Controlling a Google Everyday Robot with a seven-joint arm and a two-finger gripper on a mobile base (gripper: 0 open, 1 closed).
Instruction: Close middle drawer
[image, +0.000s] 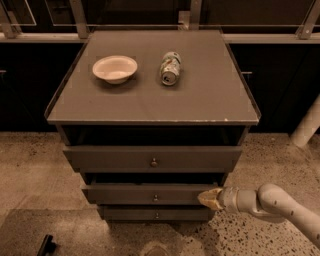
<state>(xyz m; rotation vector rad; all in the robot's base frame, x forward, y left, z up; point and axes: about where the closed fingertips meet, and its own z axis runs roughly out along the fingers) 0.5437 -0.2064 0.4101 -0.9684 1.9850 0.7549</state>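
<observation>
Camera view: hand (207, 198) at middle drawer (145, 194)

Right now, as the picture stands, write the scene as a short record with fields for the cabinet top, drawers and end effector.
cabinet top: bowl on the left, can lying on its side to its right
middle drawer: partly open, front out past the bottom drawer
end effector: at the right end of the middle drawer's front

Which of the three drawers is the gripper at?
The middle drawer: gripper sits at its right end, below the tall top drawer with the bigger knob, above the narrow bottom drawer.
</observation>
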